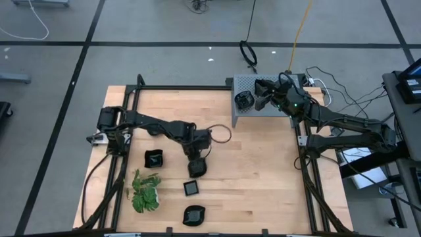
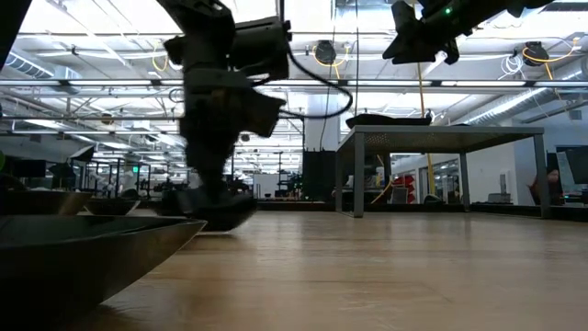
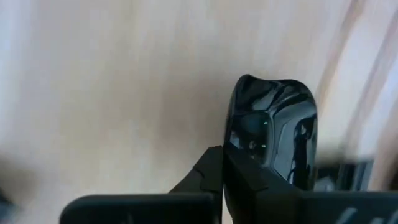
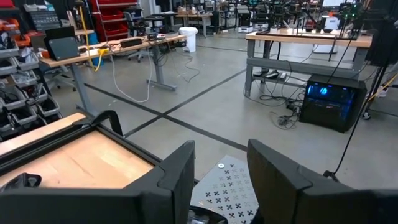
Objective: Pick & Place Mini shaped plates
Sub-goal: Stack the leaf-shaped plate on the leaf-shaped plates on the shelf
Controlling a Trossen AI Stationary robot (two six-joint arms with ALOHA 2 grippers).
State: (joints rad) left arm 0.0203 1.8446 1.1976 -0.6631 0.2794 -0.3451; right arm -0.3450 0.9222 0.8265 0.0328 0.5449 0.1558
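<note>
Several black glossy mini plates lie on the wooden table [image 1: 263, 171]: one at the left [image 1: 153, 158], a square one [image 1: 191, 188], and one by the near edge [image 1: 193, 214], which looms large in the low view [image 2: 83, 248]. My left gripper [image 1: 196, 162] points steeply down at mid-table, shut on a further plate [image 3: 273, 130]. My right gripper [image 4: 221, 180] stands open and level, high above the grey perforated stand [image 1: 263, 102] at the far right, with nothing between its fingers. One plate [image 1: 245, 100] rests on top of that stand. My left gripper pinches the plate's rim [image 3: 233, 146] at one side between its two fingers. One finger [image 3: 261, 183] lies over the dish's inner face and the other [image 3: 205, 174] outside it. The fingers come from above, slanting down. Whether the plate [image 2: 219, 210] is clear of the table, I cannot tell.
A green leafy plant [image 1: 145, 192] lies at the near left, beside the loose plates. A black frame [image 1: 197, 88] runs along the table's edges. Bare wood spreads over the table's middle and right.
</note>
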